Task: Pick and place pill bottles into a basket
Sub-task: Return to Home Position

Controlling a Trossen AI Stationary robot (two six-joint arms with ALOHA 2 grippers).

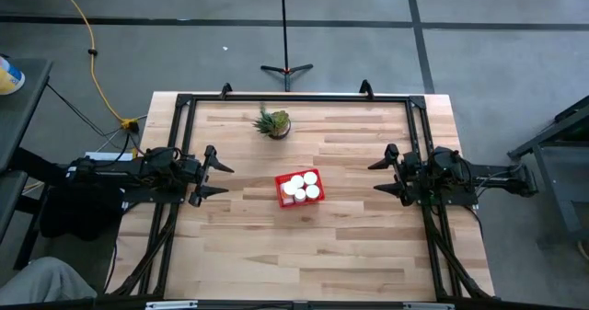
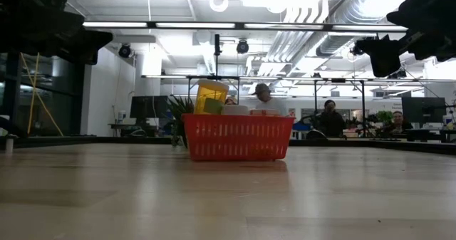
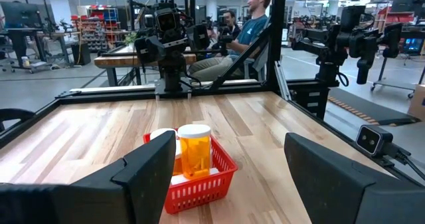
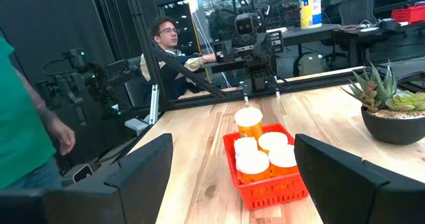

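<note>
The red mesh basket [image 1: 299, 189] stands at the table's middle and holds several white-capped pill bottles [image 1: 301, 189]. An orange-bodied bottle [image 3: 194, 151] stands upright in it, and it also shows in the right wrist view [image 4: 250, 123]. My left gripper [image 1: 217, 175] is open and empty at the table's left side, fingers pointing at the basket. My right gripper [image 1: 384, 175] is open and empty at the right side, also pointing at the basket. The basket shows in the low view [image 2: 237, 136] resting flat on the table.
A small spiky green potted plant [image 1: 273, 123] stands on the table beyond the basket, toward the far edge; it also shows in the right wrist view [image 4: 392, 114]. A black frame [image 1: 294, 97] borders the table. People sit beyond the table [image 3: 249, 24].
</note>
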